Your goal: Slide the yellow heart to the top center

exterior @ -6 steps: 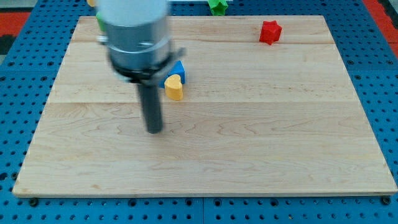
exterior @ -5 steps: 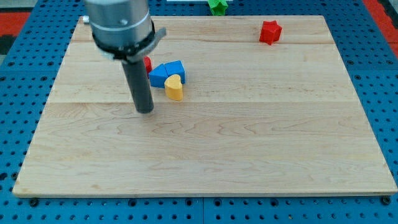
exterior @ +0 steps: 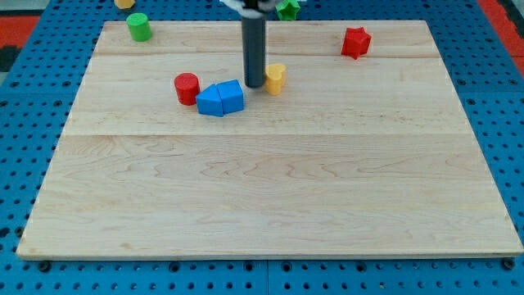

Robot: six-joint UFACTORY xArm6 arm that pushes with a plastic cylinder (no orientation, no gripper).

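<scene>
The yellow heart (exterior: 276, 78) lies on the wooden board (exterior: 270, 197) in the upper middle, a little below the top edge. My tip (exterior: 255, 85) stands right at the heart's left side, touching or nearly touching it. The dark rod rises from there to the view's top. A blue block (exterior: 220, 98) lies just to the lower left of my tip.
A red cylinder (exterior: 187, 87) stands left of the blue block. A green cylinder (exterior: 138, 26) is at the top left. A red star-like block (exterior: 356, 42) is at the top right. A green block (exterior: 287, 8) and a yellow block (exterior: 124, 3) lie beyond the top edge.
My tip has swung from in front of the blocks to the upper middle. The yellow heart has moved up and to the right, away from the blue block.
</scene>
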